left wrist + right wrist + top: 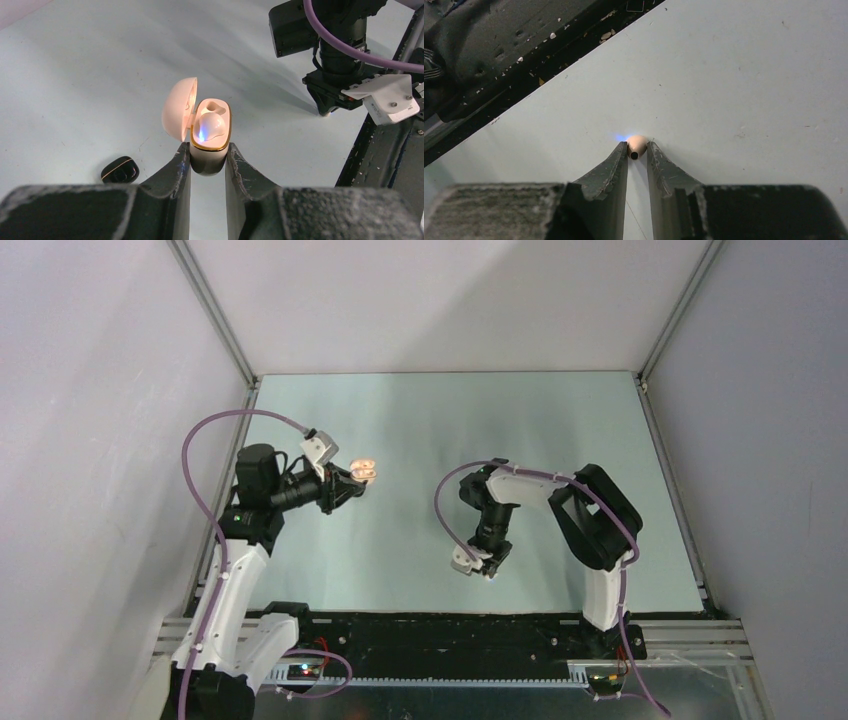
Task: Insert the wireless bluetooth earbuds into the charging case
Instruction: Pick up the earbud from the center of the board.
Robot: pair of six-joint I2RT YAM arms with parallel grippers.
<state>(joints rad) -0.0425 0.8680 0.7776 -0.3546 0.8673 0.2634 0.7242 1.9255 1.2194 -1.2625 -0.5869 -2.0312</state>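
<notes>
My left gripper (208, 156) is shut on the charging case (210, 162), a cream pebble with a gold rim, and holds it above the table at the left (366, 470). The case's lid (179, 115) stands open to the back. One pale earbud (210, 125) sits inside with a blue light glowing on it. Near the table's front edge, my right gripper (637, 150) points down at the surface (490, 570). Its fingertips press both sides of the other earbud (637, 143), pale beige with a dark tip, which rests on the table.
A small black oval thing with a thin gold line (120, 170) lies on the table left of the case. The black front rail (524, 55) runs close in front of the right gripper. The right arm (340, 50) stands across from the case.
</notes>
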